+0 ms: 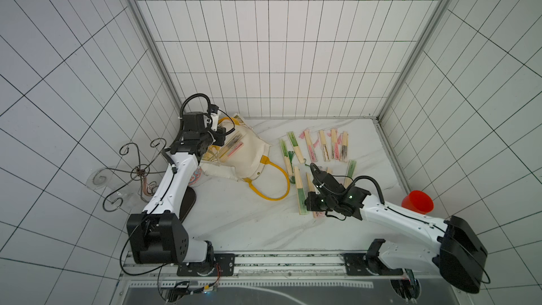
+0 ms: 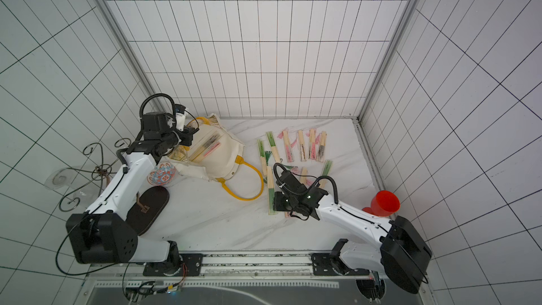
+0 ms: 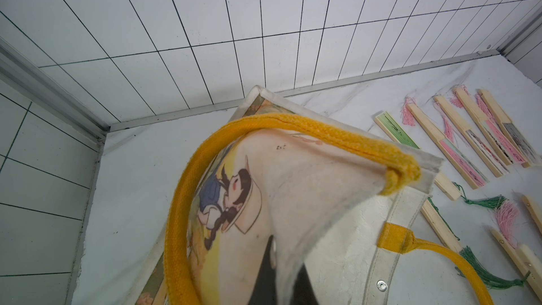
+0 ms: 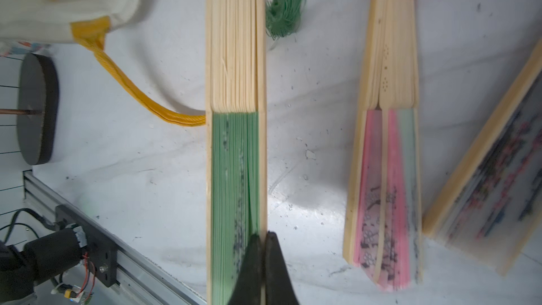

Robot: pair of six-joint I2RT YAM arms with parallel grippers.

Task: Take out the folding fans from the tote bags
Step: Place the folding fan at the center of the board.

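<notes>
**Left gripper** [image 1: 222,137]: the jaws are closed on the raised rim of the tote bag [image 1: 252,154], at the bag's mouth near the far-left corner of the table [image 1: 249,224]. The left wrist view shows cream cloth drawn up to a peak and pinched between the dark fingers [image 3: 264,277]. One yellow handle [image 3: 264,124] loops over that lifted edge. The other handle [image 1: 278,183] lies flat on the table on the near side of the bag. A few folding fans [image 1: 231,148] lie inside the open mouth, just beside the left gripper and not in its grasp.

**Left arm:** it reaches from the near rail along the table's left edge, with the wrist bent inward over the bag.

**Right gripper** [image 4: 265,239]: the jaws are closed on the outer slat of a green fan. The tips hold it at its folded-paper end. A pink fan [image 4: 384,186] lies alongside the green fan, apart from it.

**Right arm:** it extends from the near-right base low across the table, with the wrist turned down over the nearer group of fans.

**Other fans:** a row of fans [image 1: 325,148] lies on the table to the right of the bag, beyond the right gripper toward the back wall. A red cup [image 1: 418,202] stands at the table's right edge.
</notes>
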